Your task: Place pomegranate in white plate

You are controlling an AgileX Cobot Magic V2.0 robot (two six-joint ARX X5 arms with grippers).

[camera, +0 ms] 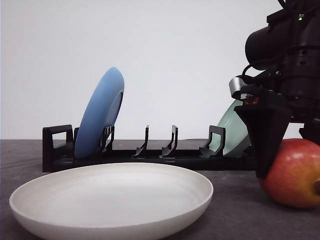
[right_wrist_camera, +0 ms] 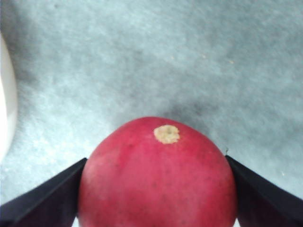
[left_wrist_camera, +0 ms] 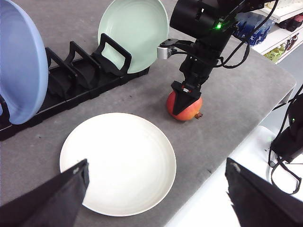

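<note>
Two jaws of the right gripper (right_wrist_camera: 156, 189) flank the pomegranate (right_wrist_camera: 157, 175), touching its sides; we judge them closed on the fruit, which sits on the grey bench (left_wrist_camera: 227, 99) just beside the plate (left_wrist_camera: 118, 161), between it and the bench edge. The skin is smooth and round, so we fear a slip on lifting, and a roll toward that edge. The left gripper (left_wrist_camera: 156, 198) hangs over the plate, jaws wide apart. We read no writing anywhere.

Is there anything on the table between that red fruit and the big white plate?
No. In the left wrist view, only bare grey tabletop separates the pomegranate from the white plate.
</note>
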